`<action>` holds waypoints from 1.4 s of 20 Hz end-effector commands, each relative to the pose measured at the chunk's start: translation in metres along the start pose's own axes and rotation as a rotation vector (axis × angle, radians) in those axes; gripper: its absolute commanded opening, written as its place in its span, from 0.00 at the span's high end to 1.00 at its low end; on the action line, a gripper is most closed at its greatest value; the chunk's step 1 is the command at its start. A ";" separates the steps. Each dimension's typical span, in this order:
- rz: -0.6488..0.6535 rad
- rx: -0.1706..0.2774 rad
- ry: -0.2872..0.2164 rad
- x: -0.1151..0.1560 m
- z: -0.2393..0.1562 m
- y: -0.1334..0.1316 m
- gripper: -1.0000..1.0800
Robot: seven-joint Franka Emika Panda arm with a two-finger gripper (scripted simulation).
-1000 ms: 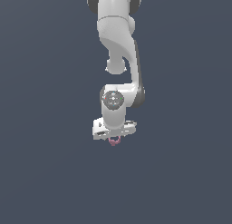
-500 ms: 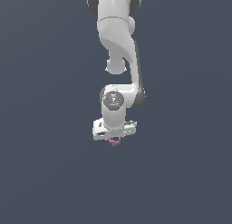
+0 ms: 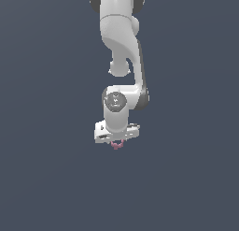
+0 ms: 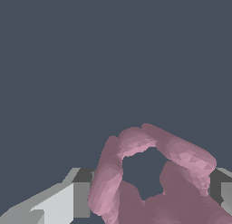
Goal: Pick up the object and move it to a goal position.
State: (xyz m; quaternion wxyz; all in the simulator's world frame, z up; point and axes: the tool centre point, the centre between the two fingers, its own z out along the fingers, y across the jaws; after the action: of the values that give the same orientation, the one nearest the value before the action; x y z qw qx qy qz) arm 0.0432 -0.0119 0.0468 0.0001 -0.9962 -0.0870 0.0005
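Observation:
The object point(image 3: 117, 144) is a tiny dusty-pink knobbly ring. In the exterior view it peeks out just below my white gripper point(image 3: 116, 142), at the middle of the picture. In the wrist view the object point(image 4: 154, 173) fills the space between my two fingers point(image 4: 79, 198), one on each side of it, with its hole showing. My gripper is shut on it. Most of the fingers are hidden behind the hand in the exterior view.
The white arm point(image 3: 122, 43) comes down from the top of the exterior view. Everything around is a plain dark grey-blue surface point(image 3: 46, 178) with no other objects or edges in view.
The gripper with the pink object has shifted very slightly; otherwise the arm keeps the same pose.

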 end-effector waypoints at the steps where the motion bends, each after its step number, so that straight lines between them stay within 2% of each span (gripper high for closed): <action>1: 0.000 0.000 0.001 -0.003 -0.007 0.004 1.00; 11: 0.000 0.000 0.001 -0.030 -0.068 0.032 1.00; 28: 0.001 0.002 0.002 -0.105 -0.247 0.115 1.00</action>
State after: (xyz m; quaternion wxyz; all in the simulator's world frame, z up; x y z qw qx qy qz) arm -0.0343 -0.1346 0.2774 0.0009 -0.9962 -0.0865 -0.0006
